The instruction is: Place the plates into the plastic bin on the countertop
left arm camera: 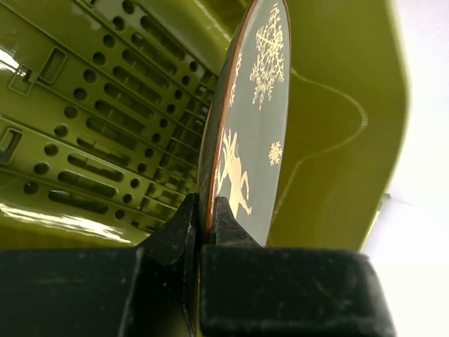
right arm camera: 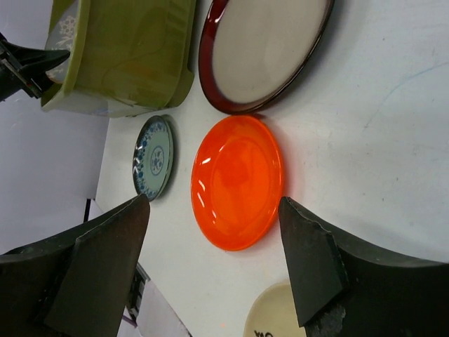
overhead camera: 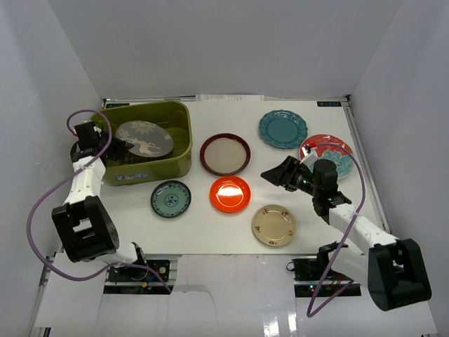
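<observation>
My left gripper [overhead camera: 118,145] is shut on the rim of the grey deer plate [overhead camera: 144,138] and holds it tilted over the olive-green bin [overhead camera: 179,151]. In the left wrist view the plate [left arm camera: 252,126] stands edge-on above the bin's slotted bottom [left arm camera: 84,140]. My right gripper [overhead camera: 275,174] is open and empty above the table, right of the orange-red plate [overhead camera: 231,194]. That plate [right arm camera: 237,181] lies between its fingers in the right wrist view. On the table lie the dark-red-rimmed beige plate [overhead camera: 225,154], scalloped teal plate [overhead camera: 283,128], red flower plate [overhead camera: 328,151], cream-gold plate [overhead camera: 273,225] and small teal patterned plate [overhead camera: 171,199].
White walls enclose the white countertop [overhead camera: 210,232] on three sides. The right wrist view also shows the beige plate [right arm camera: 266,49], the small teal plate [right arm camera: 153,157], the bin [right arm camera: 133,56] and the cream-gold plate's edge [right arm camera: 270,316].
</observation>
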`<state>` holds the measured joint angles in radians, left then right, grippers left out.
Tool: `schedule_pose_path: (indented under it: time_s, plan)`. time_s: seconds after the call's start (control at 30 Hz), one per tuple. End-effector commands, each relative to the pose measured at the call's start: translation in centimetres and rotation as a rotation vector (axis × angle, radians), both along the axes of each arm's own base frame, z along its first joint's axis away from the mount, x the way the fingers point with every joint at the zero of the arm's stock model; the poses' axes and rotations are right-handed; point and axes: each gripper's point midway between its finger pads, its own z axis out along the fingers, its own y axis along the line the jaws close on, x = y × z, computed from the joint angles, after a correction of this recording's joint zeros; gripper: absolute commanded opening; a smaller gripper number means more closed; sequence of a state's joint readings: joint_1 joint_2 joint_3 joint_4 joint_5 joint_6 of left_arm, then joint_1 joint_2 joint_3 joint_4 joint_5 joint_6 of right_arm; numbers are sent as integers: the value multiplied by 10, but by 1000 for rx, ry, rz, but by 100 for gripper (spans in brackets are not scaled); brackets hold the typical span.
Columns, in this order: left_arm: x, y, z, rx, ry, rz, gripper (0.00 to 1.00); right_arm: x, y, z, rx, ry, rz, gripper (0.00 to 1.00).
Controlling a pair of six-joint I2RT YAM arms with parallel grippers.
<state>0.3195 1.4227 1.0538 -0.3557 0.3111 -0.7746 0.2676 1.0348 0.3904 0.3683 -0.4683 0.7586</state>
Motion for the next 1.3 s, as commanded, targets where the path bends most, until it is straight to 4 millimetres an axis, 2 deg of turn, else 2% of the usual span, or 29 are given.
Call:
schedule_pose_path:
  time_s: [0.0, 0.1, 0.13, 0.2, 0.23, 0.27, 0.3, 0.33, 0.37, 0.4, 0.43, 0.47, 0.5, 0.53, 0.6, 0.63, 0.77, 0.9, 0.97, 1.07, 1.17, 1.2, 1.23, 1.27]
  plan:
    - [19, -5, 40, 7, -124, -69, 7, 32, 6, 23, 1, -103, -37, 80]
    - [21, -4, 28, 3, -91, -72, 15, 48, 9, 18, 6, -89, -64, 80]
    - [22, -3, 28, 5, -89, -72, 24, 53, 9, 16, 0, -83, -72, 80]
    - [24, -3, 26, 11, -81, -80, 35, 67, 13, 11, -19, -66, -76, 80]
    - [25, -1, 26, 18, -80, -79, 48, 73, 14, 10, -26, -64, -84, 80]
    - [25, -1, 26, 23, -78, -80, 55, 79, 16, -1, -42, -36, -83, 80]
    - [25, -1, 26, 27, -77, -83, 63, 88, 20, 4, -50, -50, -83, 80]
    - [25, 1, 27, 43, -81, -84, 76, 94, 20, -10, -69, -17, -94, 80]
    - [23, 1, 27, 48, -78, -83, 82, 98, 22, -14, -73, -9, -94, 80]
    - [22, 1, 27, 51, -78, -85, 86, 106, 25, -9, -63, -17, -100, 80]
    - [19, 1, 28, 63, -82, -86, 93, 110, 27, -22, -69, 16, -103, 80]
    - [18, 1, 29, 72, -84, -86, 97, 114, 29, -26, -64, 28, -107, 80]
    - [16, 2, 30, 79, -84, -85, 98, 120, 31, -23, -40, 29, -122, 80]
    - [14, 3, 31, 96, -85, -84, 98, 123, 33, -34, -37, 60, -127, 80]
    - [8, 9, 38, 143, -92, -52, 98, 131, 38, -37, -1, 87, -143, 80]
    - [5, 12, 40, 163, -93, -39, 98, 134, 38, -50, -5, 119, -153, 79]
    - [-10, 29, 63, 270, -131, 68, 98, 146, 47, -69, -1, 174, -176, 77]
    - [-20, 30, 56, 271, -111, 89, 98, 158, 58, -90, 12, 226, -186, 74]
    - [-22, 23, 48, 248, -97, 62, 98, 159, 64, -98, 24, 247, -184, 72]
    - [-22, 14, 52, 215, -119, 30, 98, 162, 74, -100, 42, 254, -176, 69]
    - [-16, -15, 81, 181, -208, -89, 98, 167, 85, -105, 44, 273, -163, 63]
    - [-13, -26, 101, 198, -256, -136, 98, 167, 86, -110, 42, 284, -164, 61]
    - [-11, -50, 112, 202, -289, -206, 98, 168, 89, -110, 46, 286, -163, 59]
    - [-11, -64, 123, 212, -318, -246, 98, 169, 90, -109, 51, 287, -166, 51]
